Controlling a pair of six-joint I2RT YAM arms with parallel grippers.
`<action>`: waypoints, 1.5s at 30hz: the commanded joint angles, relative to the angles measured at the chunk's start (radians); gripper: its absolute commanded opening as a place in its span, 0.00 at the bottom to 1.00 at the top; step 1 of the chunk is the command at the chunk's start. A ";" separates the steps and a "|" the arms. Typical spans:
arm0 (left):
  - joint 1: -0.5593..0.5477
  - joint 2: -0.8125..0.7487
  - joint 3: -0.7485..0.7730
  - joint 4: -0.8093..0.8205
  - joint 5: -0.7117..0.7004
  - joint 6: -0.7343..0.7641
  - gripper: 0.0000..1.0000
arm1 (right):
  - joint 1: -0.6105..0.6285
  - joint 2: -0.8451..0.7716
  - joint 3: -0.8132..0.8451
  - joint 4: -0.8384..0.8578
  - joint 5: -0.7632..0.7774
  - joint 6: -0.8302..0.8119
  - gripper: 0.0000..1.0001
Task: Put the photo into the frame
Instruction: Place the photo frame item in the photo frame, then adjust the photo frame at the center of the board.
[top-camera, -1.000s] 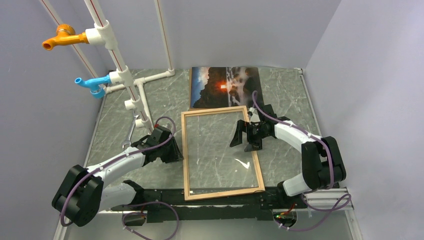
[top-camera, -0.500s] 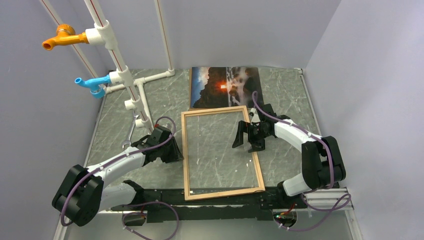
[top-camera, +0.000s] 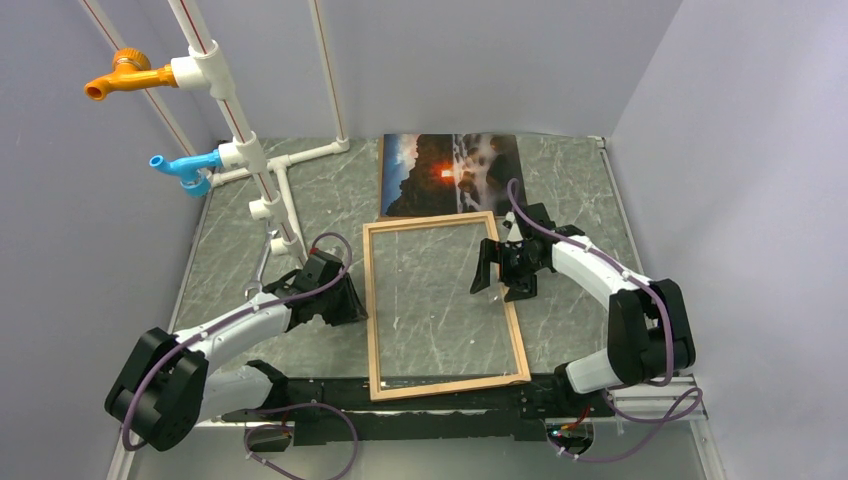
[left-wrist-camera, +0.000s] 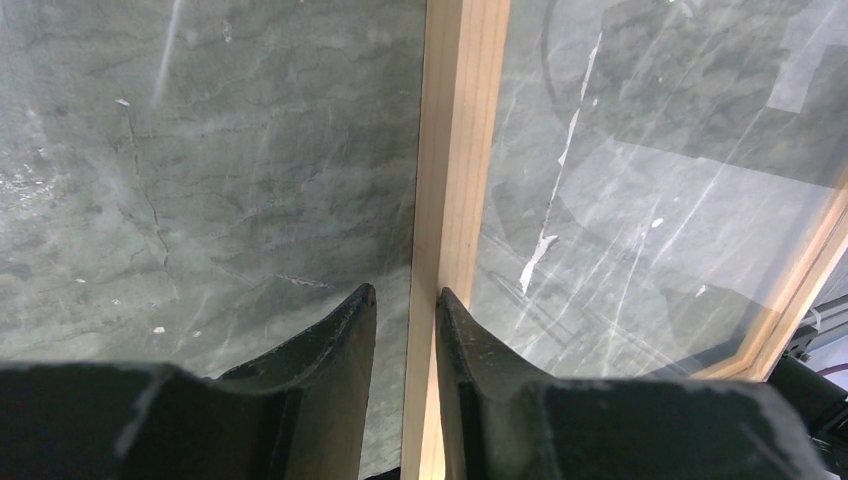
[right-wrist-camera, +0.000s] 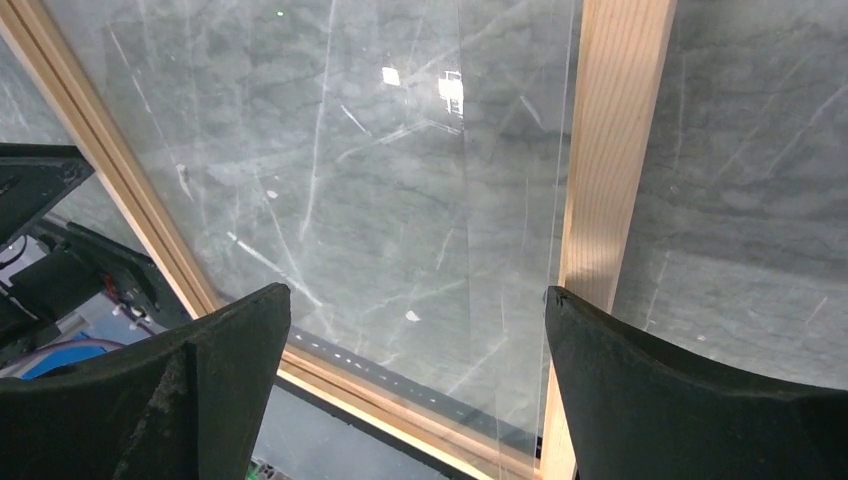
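The frame (top-camera: 449, 386) of light wood strips lies flat mid-table with a clear pane in it. Behind it, touching its far strip, the photo (top-camera: 450, 175) lies face up, a dark seascape with an orange sun. My left gripper (top-camera: 352, 303) sits low at the frame's left strip (left-wrist-camera: 462, 150). It (left-wrist-camera: 405, 295) is part shut at that strip's outer edge, with one finger over or against the strip. My right gripper (top-camera: 502, 282) hangs wide open over the upper part of the right strip (right-wrist-camera: 612, 150). One finger (right-wrist-camera: 640, 380) is above the strip, the other over the pane, and nothing is held.
White PVC pipes (top-camera: 262, 175) with an orange tap (top-camera: 125, 75) and a blue tap (top-camera: 185, 168) stand at the back left. Grey walls close in both sides. A black rail (top-camera: 440, 415) with cables runs along the near edge.
My right gripper has drifted a little to the right and toward the back along the frame's right strip, staying open. The left gripper, frame and photo have not moved.
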 joint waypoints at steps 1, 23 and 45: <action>0.000 0.034 -0.003 -0.035 -0.039 0.040 0.33 | 0.003 -0.044 0.050 -0.046 0.056 -0.005 1.00; -0.001 -0.136 0.000 -0.006 -0.026 0.031 0.71 | 0.002 -0.089 0.079 -0.067 0.106 0.009 1.00; -0.158 0.239 0.201 -0.008 -0.122 0.028 0.35 | -0.001 -0.151 0.131 -0.101 0.092 0.023 1.00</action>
